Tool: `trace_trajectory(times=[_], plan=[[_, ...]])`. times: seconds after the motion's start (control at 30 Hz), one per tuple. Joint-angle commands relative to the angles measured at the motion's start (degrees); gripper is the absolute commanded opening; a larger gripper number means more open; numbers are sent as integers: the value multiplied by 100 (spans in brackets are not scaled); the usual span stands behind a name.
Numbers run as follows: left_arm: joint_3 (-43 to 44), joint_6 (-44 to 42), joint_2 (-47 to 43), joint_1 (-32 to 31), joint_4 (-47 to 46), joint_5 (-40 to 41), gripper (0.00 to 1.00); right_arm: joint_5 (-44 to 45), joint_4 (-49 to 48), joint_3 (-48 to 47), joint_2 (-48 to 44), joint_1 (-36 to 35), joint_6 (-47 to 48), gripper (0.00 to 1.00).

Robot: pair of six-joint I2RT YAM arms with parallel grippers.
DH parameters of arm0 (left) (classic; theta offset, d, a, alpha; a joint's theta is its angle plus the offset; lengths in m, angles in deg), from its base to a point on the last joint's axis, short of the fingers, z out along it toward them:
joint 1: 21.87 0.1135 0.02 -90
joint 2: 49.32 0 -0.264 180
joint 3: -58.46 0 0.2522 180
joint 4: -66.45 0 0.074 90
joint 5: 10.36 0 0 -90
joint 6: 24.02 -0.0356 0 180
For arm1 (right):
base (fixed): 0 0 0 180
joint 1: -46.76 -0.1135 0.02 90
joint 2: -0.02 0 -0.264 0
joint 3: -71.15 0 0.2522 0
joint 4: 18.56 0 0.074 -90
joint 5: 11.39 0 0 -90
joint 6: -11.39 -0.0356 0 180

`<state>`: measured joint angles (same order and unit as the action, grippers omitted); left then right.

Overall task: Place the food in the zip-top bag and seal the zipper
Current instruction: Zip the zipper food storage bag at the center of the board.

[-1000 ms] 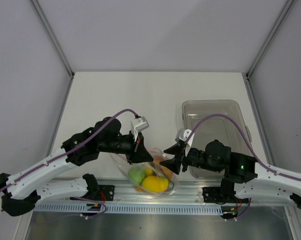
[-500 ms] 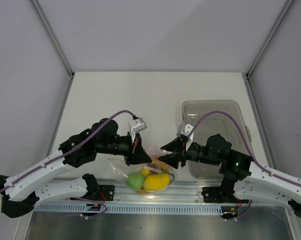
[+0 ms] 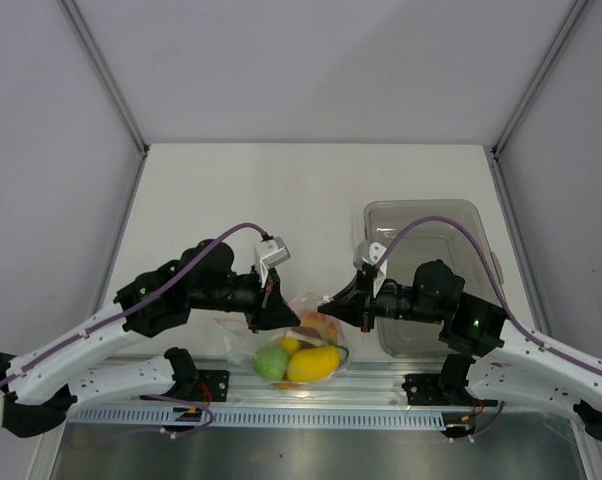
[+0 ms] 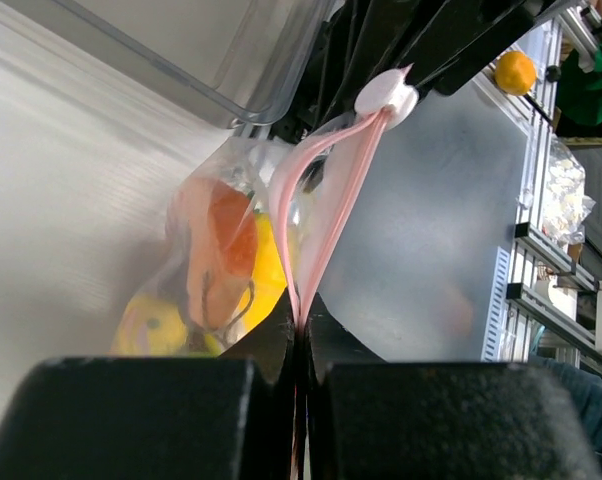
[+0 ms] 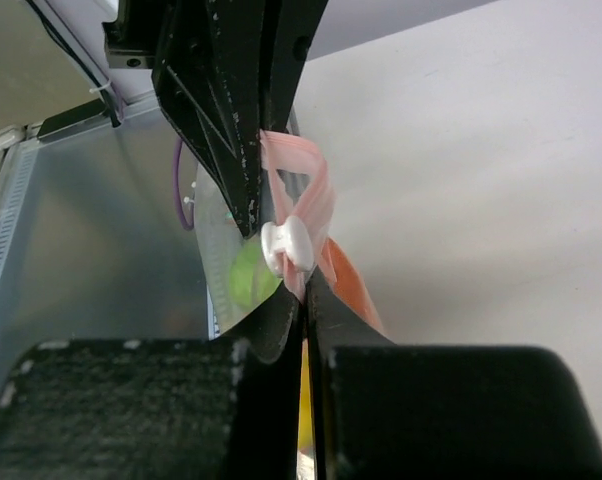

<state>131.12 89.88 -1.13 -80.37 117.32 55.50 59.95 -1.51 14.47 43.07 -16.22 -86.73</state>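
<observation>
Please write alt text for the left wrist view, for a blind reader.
The left fingers pinch the pink zipper of the zip-top bag, which runs up to a white slider. Orange and yellow food shows inside.

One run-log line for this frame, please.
left gripper: shut on zipper | right gripper: shut on zipper by slider | food: in zip-top bag | zipper: strips apart between grippers
</observation>
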Motion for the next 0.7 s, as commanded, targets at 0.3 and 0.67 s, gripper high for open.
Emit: trace_trajectory(times=[0.3, 0.67], plan=[[219, -254, -283, -39, 535, 191, 1, -1051, 1920, -1509, 317, 830, 724, 0], [535, -351, -152, -39, 403, 94, 11, -1940, 1965, -1580, 582, 1077, 671, 0]])
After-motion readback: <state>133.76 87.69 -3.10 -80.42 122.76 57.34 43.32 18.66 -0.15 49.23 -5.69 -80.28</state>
